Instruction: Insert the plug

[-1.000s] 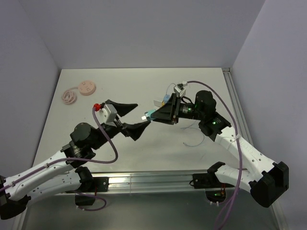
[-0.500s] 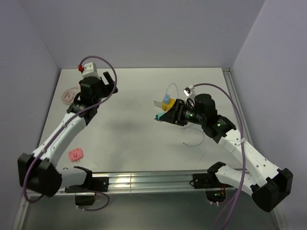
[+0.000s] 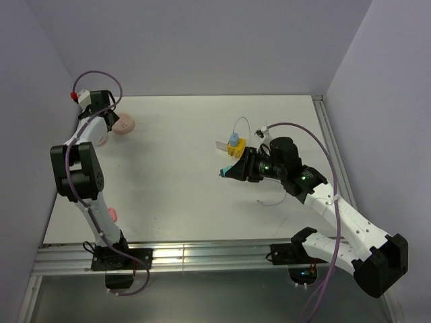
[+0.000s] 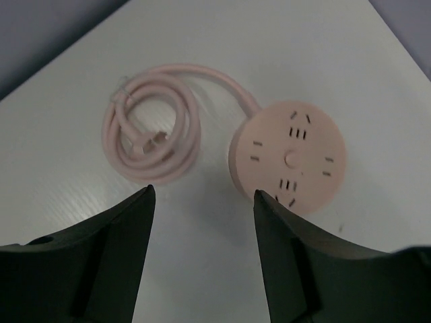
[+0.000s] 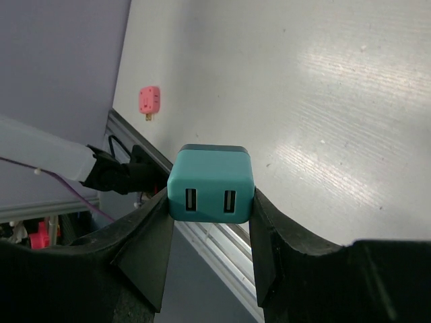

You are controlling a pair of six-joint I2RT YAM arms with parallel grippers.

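**Well apart: plug in the right tool, socket under the left**

The right tool (image 5: 210, 199) is clamped on a teal, cube-shaped plastic plug (image 5: 211, 182), one finger pressed against each side. The face with two slot-shaped ports points toward the wrist camera. The top view shows the plug lifted over the white bench (image 3: 182, 175), right of centre. It sits just in front of a small yellow and blue block (image 3: 234, 145) that rests on the surface.

The left tool (image 4: 202, 202) has its jaws parted with nothing between them. It hangs above the far left corner of the bench, over a round, pale pink plastic socket block (image 4: 289, 156) lying flat with its slotted face up. A pale pink cord (image 4: 151, 141) runs from the block into a loose coil just beside it, and the tool touches neither.

A small pink plug adapter (image 5: 149, 99) lies on the bench near its front left edge, close to the left arm's base. A thin grey wire (image 3: 269, 200) curls on the bench beneath the right arm.
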